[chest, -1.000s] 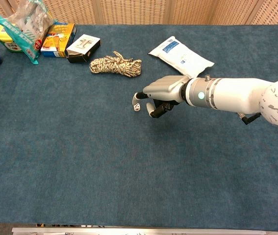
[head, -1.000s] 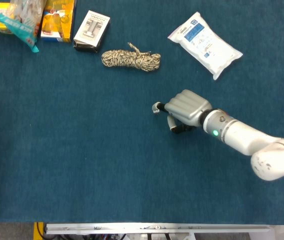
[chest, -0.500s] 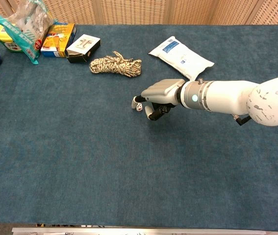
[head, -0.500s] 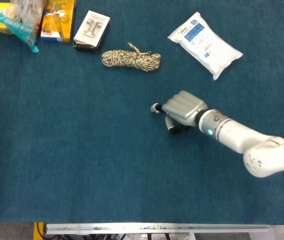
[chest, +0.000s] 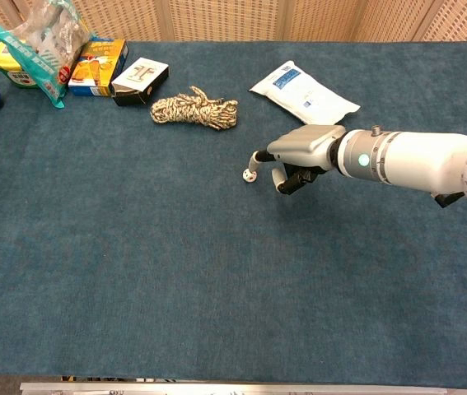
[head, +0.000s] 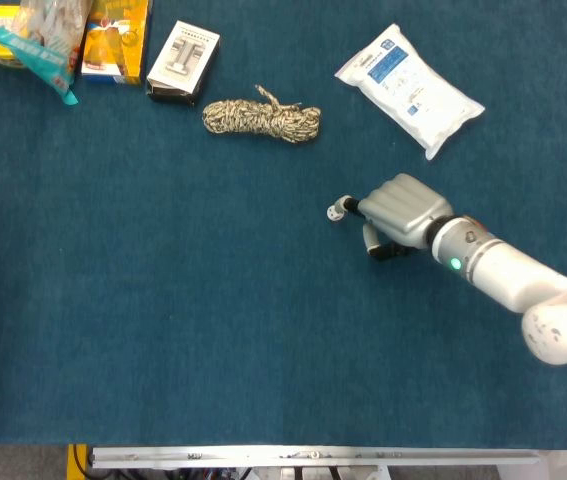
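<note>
One small white die [chest: 249, 174] sits at the tip of one finger of the right hand [head: 400, 212] on mid-bench, below the rope coil [head: 261, 118]. Writing on the white pouch [head: 409, 88] is unreadable.

The right arm reaches in from the right edge toward frame centre. Its right hand [head: 403, 208] [chest: 303, 152] hovers palm-down, fingers curled, pinching nothing

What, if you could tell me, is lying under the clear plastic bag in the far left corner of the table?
Under the clear plastic bag a yellow container and an orange box show partly; whatever else it covers cannot be seen.
</note>
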You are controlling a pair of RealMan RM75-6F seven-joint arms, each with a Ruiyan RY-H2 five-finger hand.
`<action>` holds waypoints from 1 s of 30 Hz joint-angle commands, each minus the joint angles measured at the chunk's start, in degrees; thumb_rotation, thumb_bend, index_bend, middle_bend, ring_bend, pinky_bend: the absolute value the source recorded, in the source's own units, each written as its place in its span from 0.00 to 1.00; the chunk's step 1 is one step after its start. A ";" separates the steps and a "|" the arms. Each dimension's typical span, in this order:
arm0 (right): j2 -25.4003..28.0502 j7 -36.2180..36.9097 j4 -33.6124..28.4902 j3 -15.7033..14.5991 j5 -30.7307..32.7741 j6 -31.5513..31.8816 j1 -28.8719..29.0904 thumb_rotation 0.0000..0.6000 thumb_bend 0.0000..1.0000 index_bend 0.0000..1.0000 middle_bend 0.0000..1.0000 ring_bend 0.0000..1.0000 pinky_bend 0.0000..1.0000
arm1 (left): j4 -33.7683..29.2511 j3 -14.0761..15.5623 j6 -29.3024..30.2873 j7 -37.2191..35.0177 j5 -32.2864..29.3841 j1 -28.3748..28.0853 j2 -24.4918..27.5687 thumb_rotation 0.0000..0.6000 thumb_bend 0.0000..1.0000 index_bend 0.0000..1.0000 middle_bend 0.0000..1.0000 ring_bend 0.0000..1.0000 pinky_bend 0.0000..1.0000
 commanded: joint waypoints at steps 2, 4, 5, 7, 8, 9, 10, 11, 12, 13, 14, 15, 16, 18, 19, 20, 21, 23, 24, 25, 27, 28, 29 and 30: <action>3.78 3.31 -3.72 1.20 -6.71 5.41 -4.38 0.50 0.75 0.18 1.00 1.00 1.00 | -0.24 -0.06 -0.02 0.03 0.05 -0.10 0.09 1.00 0.26 0.07 0.12 0.08 0.01; 6.08 5.22 -5.44 1.46 -10.58 9.20 -7.30 0.50 0.74 0.18 1.00 1.00 1.00 | -0.23 -0.08 -0.31 0.18 -0.21 -0.17 0.17 1.00 0.27 0.07 0.12 0.08 0.01; 6.97 5.92 -5.96 1.50 -12.04 10.99 -8.61 0.50 0.73 0.18 1.00 1.00 1.00 | -0.23 -0.07 -0.48 0.25 -0.33 -0.21 0.19 1.00 0.27 0.07 0.12 0.08 0.01; 9.04 6.69 -6.91 1.03 -14.95 14.85 -11.56 0.50 0.70 0.18 1.00 1.00 1.00 | -0.16 -0.15 -0.71 0.36 -0.47 -0.36 0.14 1.00 0.27 0.07 0.12 0.08 0.01; 9.86 6.70 -7.31 0.77 -15.91 16.57 -12.83 0.50 0.69 0.18 1.00 1.00 1.00 | -0.11 -0.19 -0.76 0.32 -0.48 -0.42 0.11 1.00 0.26 0.07 0.12 0.08 0.01; 10.93 6.37 -7.84 0.25 -16.98 18.79 -14.51 0.50 0.67 0.18 1.00 1.00 1.00 | -0.05 -0.24 -0.82 0.29 -0.50 -0.50 0.09 1.00 0.26 0.07 0.12 0.08 0.01; 11.75 5.94 -8.31 -0.21 -17.61 20.37 -15.76 0.50 0.66 0.18 1.00 1.00 1.00 | -0.01 -0.27 -0.88 0.24 -0.50 -0.57 0.08 1.00 0.26 0.07 0.12 0.08 0.01; 12.55 5.49 -8.81 -0.62 -18.11 22.04 -17.06 0.50 0.66 0.18 1.00 1.00 1.00 | 0.06 -0.33 -0.89 0.16 -0.51 -0.63 0.06 1.00 0.26 0.07 0.12 0.08 0.01; 13.51 4.83 -9.36 -1.17 -18.76 24.43 -18.90 0.50 0.66 0.18 0.99 1.00 1.00 | 0.21 -0.38 -0.87 0.10 -0.52 -0.68 0.02 1.00 0.26 0.07 0.12 0.08 0.01; 14.21 4.34 -9.68 -1.61 -19.19 26.11 -20.28 0.50 0.66 0.18 0.98 0.99 1.00 | 0.33 -0.41 -0.90 0.05 -0.56 -0.71 -0.02 1.00 0.26 0.07 0.12 0.08 0.01; 14.93 3.95 -10.01 -2.00 -19.52 27.77 -21.68 0.51 0.66 0.18 0.96 0.98 1.00 | 0.44 -0.42 -0.94 -0.02 -0.62 -0.73 -0.05 1.00 0.26 0.07 0.12 0.08 0.01; 15.71 3.57 -10.22 -2.31 -19.86 30.13 -23.60 0.53 0.65 0.18 0.92 0.94 1.00 | 0.58 -0.42 -1.06 -0.08 -0.73 -0.77 -0.09 1.00 0.26 0.07 0.12 0.08 0.01; 16.12 3.24 -10.12 -2.47 -20.21 31.93 -25.03 0.55 0.65 0.18 0.89 0.91 1.00 | 0.67 -0.43 -1.16 -0.10 -0.82 -0.80 -0.11 1.00 0.26 0.07 0.12 0.08 0.01; 17.01 2.36 -9.73 -2.98 -20.65 35.35 -28.19 0.60 0.65 0.18 0.79 0.80 0.94 | 0.81 -0.46 -1.21 -0.08 -0.89 -0.85 -0.17 1.00 0.26 0.07 0.12 0.08 0.01; 17.34 1.94 -9.50 -3.13 -20.81 36.74 -29.49 0.60 0.65 0.18 0.75 0.76 0.90 | 0.86 -0.49 -1.21 -0.08 -0.93 -0.87 -0.19 1.00 0.26 0.07 0.12 0.08 0.01; 17.63 1.58 -9.22 -3.26 -20.96 38.09 -30.78 0.60 0.64 0.18 0.69 0.70 0.83 | 0.91 -0.48 -1.13 -0.09 -0.92 -0.84 -0.24 1.00 0.26 0.07 0.12 0.08 0.01; 17.91 1.18 -8.81 -3.33 -21.16 39.90 -32.50 0.60 0.60 0.18 0.63 0.64 0.76 | 0.99 -0.50 -1.05 -0.06 -0.94 -0.81 -0.33 1.00 0.26 0.07 0.12 0.08 0.01; 18.18 0.88 -8.18 -3.40 -21.50 42.41 -35.08 0.60 0.50 0.17 0.55 0.55 0.65 | 1.09 -0.51 -0.94 0.20 -1.00 -0.76 -0.49 1.00 0.26 0.07 0.12 0.08 0.01; 18.28 0.99 -7.87 -3.41 -21.76 43.51 -36.32 0.60 0.46 0.17 0.52 0.51 0.61 | 1.14 -0.50 -0.90 0.37 -1.02 -0.72 -0.58 1.00 0.26 0.07 0.12 0.08 0.01; 18.29 1.13 -7.70 -3.37 -22.07 44.08 -37.03 0.60 0.44 0.17 0.50 0.49 0.59 | 1.17 -0.50 -0.88 0.46 -1.04 -0.71 -0.64 1.00 0.26 0.07 0.12 0.08 0.01; 18.51 2.70 -6.82 -3.17 -22.91 47.18 -40.58 0.60 0.37 0.16 0.44 0.42 0.53 | 1.21 -0.39 -0.90 0.89 -1.07 -0.64 -0.90 1.00 0.26 0.07 0.12 0.08 0.01; 18.48 3.36 -6.35 -3.05 -23.59 48.23 -41.75 0.60 0.36 0.15 0.42 0.40 0.52 | 1.21 -0.36 -0.94 1.04 -1.08 -0.63 -0.96 1.00 0.26 0.07 0.12 0.08 0.01; 18.40 3.90 -5.84 -2.91 -24.28 49.26 -42.85 0.59 0.35 0.15 0.41 0.39 0.51 | 1.13 -0.34 -0.95 1.23 -1.09 -0.63 -0.99 1.00 0.26 0.07 0.12 0.08 0.01; 18.30 4.30 -5.25 -2.76 -25.16 50.50 -44.22 0.59 0.34 0.15 0.40 0.38 0.51 | 1.04 -0.31 -0.92 1.52 -1.04 -0.61 -1.03 1.00 0.27 0.07 0.12 0.08 0.01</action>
